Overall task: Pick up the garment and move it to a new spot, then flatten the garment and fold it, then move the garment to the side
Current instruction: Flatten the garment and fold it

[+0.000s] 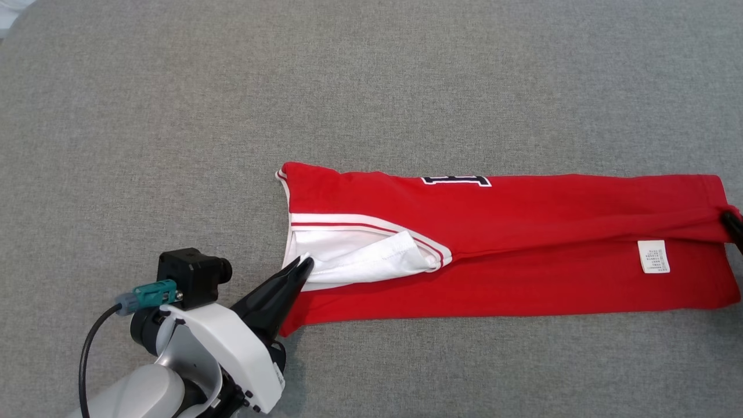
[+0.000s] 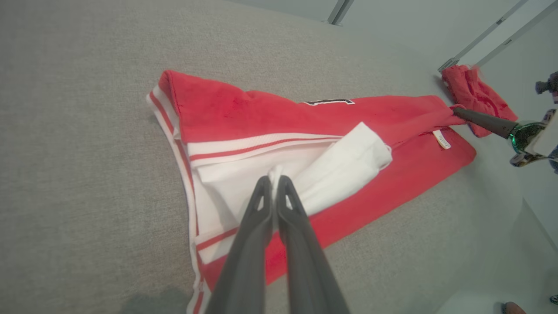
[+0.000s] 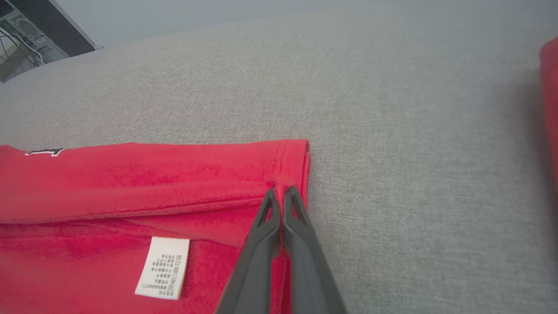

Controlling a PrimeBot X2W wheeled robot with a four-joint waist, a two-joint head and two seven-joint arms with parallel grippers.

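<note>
1. progress: the red jersey [image 1: 522, 232] lies flat on the grey tabletop [image 1: 174, 116], doubled lengthwise into a long narrow band. pickup, relocation and flattening look done, and folding looks partway through.
2. remaining, as i judge it: at least one crosswise fold to shorten the band, then the shift to the side.
3. the left claw [image 2: 273, 179] is pressed shut on a pinch of the white flap [image 1: 360, 255] at the band's left end.
4. the right claw [image 3: 280, 192] is pressed shut on the red hem at the right end, about where the edge of the folded-over layer meets it.
5. position: the band runs left to right across the middle of the tabletop and reaches the right edge of the head view.
6. look: bright red knit, with white trim carrying a thin red stripe at the left end. a black-and-white appliqué [image 1: 457, 180] peeks over the far fold. a white care label [image 1: 653, 256] faces up near the right end, so the inside shows there.
7. the cloth is mostly smooth, puckered slightly at each pinch. another bunched red cloth [image 2: 475, 93] lies beyond the right end.
</note>
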